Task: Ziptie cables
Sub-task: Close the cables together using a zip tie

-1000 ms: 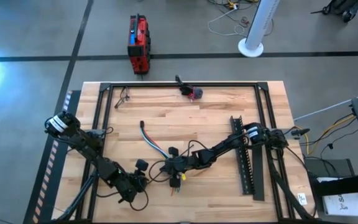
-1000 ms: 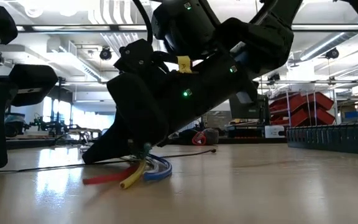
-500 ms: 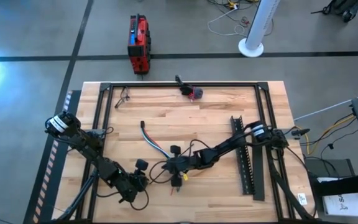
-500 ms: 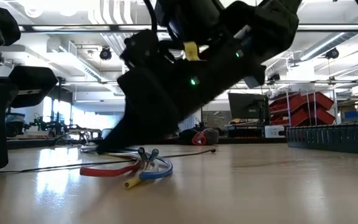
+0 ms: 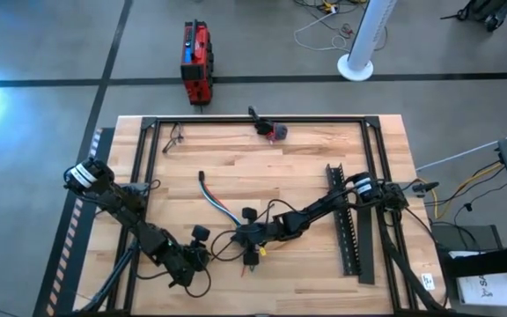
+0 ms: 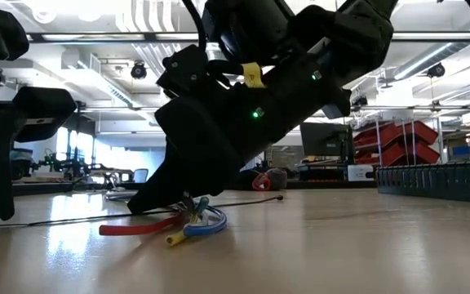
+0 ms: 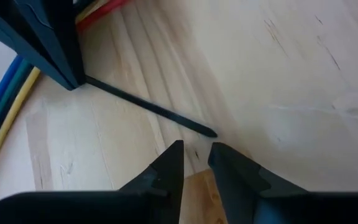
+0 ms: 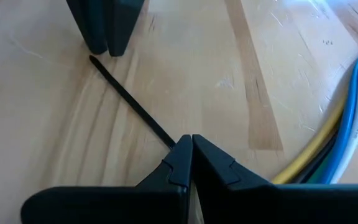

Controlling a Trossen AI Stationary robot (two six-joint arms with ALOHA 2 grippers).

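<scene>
Right gripper [image 8: 191, 146] sat low on the table [image 5: 306, 167], its 2 fingers pressed together on the near end of a thin black zip tie [image 8: 129, 99]. Left gripper [image 7: 194, 152] faced it, jaws slightly apart, nothing between them, the tie's free tip just ahead. The cables [image 8: 340, 134] lay loose beside the right jaws.

Dark arm [image 6: 251, 106] low over cables [image 6: 182, 227] on table [image 6: 341, 245].

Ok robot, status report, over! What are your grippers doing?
Right gripper shut on zip tie. Left gripper slightly open, just short of its tip. Cables lying beside. Nothing blocking.
</scene>
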